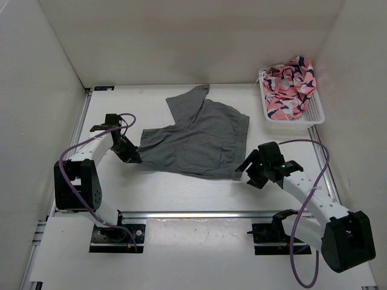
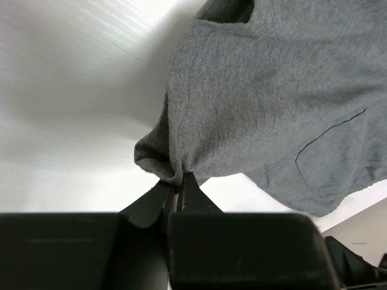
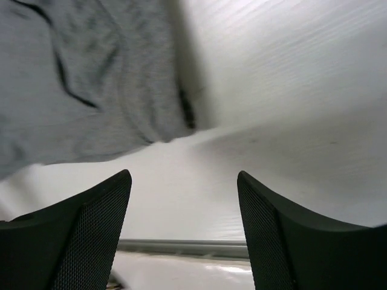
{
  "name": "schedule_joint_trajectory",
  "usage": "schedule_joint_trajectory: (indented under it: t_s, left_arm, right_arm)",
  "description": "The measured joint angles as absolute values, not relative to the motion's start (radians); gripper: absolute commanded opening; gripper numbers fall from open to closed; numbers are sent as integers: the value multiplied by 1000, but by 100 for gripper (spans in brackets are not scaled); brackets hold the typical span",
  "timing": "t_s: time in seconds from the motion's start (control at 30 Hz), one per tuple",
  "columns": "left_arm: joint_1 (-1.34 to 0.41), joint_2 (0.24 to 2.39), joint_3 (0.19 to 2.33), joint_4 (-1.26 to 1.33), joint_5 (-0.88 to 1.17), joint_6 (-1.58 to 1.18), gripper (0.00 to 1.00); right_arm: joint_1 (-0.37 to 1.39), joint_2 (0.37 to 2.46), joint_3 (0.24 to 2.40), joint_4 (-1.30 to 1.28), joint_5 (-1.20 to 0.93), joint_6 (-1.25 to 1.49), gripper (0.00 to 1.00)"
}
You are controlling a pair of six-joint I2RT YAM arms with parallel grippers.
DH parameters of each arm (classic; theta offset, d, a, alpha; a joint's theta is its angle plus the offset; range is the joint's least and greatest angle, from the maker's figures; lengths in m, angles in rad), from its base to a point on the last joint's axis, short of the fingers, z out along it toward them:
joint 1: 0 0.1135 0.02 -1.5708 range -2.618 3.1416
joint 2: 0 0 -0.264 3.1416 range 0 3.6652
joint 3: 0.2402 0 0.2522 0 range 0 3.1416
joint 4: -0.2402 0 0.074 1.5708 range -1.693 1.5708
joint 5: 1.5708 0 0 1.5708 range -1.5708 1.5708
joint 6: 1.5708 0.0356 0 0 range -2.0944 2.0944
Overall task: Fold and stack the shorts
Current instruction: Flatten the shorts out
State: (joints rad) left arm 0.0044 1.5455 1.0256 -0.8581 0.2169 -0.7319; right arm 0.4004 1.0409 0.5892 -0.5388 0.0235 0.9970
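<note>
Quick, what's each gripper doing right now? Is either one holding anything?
Left gripper: closed, pinching an edge of the grey shorts.
Right gripper: open, holding nothing, just off the fabric's edge.

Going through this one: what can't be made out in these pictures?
Top view: how many garments fill the basket; the pink fabric is bunched.
Left wrist: how much of the shorts the left gripper pinches; its shut jaws cover it.
Right wrist: shorts blurred and cut off by the top edge.

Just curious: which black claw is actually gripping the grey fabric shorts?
The left black claw, pinched shut on the soft grey fabric shorts' edge; the right claw gapes open, empty.
</note>
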Motion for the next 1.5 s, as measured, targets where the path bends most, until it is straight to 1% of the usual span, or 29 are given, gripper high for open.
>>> schedule_joint_trajectory:
  t_s: [0.1, 0.2, 0.3, 0.5, 0.53, 0.57, 0.6, 0.63, 0.67, 0.7, 0.8, 0.87, 1.0, 1.07, 1.13, 1.2, 1.27, 1.37, 1.4, 1.43, 1.47, 1.5]
  left_arm:
    - [4, 1539, 1026, -854, 216, -731, 10]
    - [4, 1534, 1026, -852, 215, -731, 10]
    - [4, 1533, 1026, -852, 214, -731, 10]
    - [4, 1533, 1026, -852, 208, -731, 10]
    - [4, 1533, 1026, -852, 206, -731, 10]
    - [4, 1533, 1026, -852, 205, -731, 10]
    - [4, 1533, 1026, -852, 205, -731, 10]
    - [4, 1533, 1026, -852, 203, -731, 10]
    - [4, 1533, 1026, -852, 202, -731, 10]
    - [4, 1533, 1028, -853, 201, -731, 10]
    - [4, 1534, 1060, -862, 202, -731, 10]
    - [4, 1544, 1128, -878, 203, -731, 10]
    - [2, 1631, 1427, -937, 213, -730, 10]
    - [2, 1663, 1592, -938, 214, -728, 10]
    - [2, 1659, 1684, -939, 214, -725, 10]
    - [2, 1632, 1700, -931, 215, -722, 10]
    - [-1, 1586, 1645, -936, 215, -722, 10]
    - [-9, 1491, 1445, -925, 212, -719, 10]
    - [-12, 1456, 1356, -920, 205, -719, 10]
    - [-15, 1419, 1261, -920, 197, -719, 12]
    - [-17, 1386, 1182, -928, 191, -720, 20]
    - [-21, 1353, 1102, -939, 183, -722, 29]
  right_arm:
    - [347, 1028, 529, -417, -99, 1103, 74]
    - [323, 1036, 405, -263, -197, 1228, 73]
    - [320, 1076, 334, -185, -270, 1331, 67]
    - [322, 1166, 356, -93, -246, 1376, 60]
    - [323, 1188, 374, -90, -229, 1373, 56]
    - [323, 1210, 392, -85, -218, 1366, 49]
    - [324, 1235, 415, -84, -200, 1356, 37]
    - [324, 1258, 441, -87, -183, 1341, 14]
    - [325, 1281, 471, -97, -165, 1322, 5]
    - [324, 1304, 506, -116, -147, 1306, 0]
    - [304, 1380, 656, -195, -106, 1236, 0]
    - [276, 1438, 802, -262, -89, 1165, 0]
    - [224, 1559, 1196, -373, -64, 1015, 0]
    - [216, 1581, 1375, -400, -51, 939, 0]
    - [219, 1563, 1475, -405, -35, 868, 0]
    - [232, 1520, 1484, -407, -23, 820, 0]
    - [252, 1457, 1422, -416, -7, 780, 0]
    - [293, 1352, 1222, -433, 20, 752, 0]
    - [309, 1322, 1145, -436, 27, 751, 4]
    - [328, 1287, 1050, -455, 34, 751, 20]
    - [346, 1261, 977, -472, 38, 757, 39]
    - [368, 1232, 897, -479, 43, 761, 65]
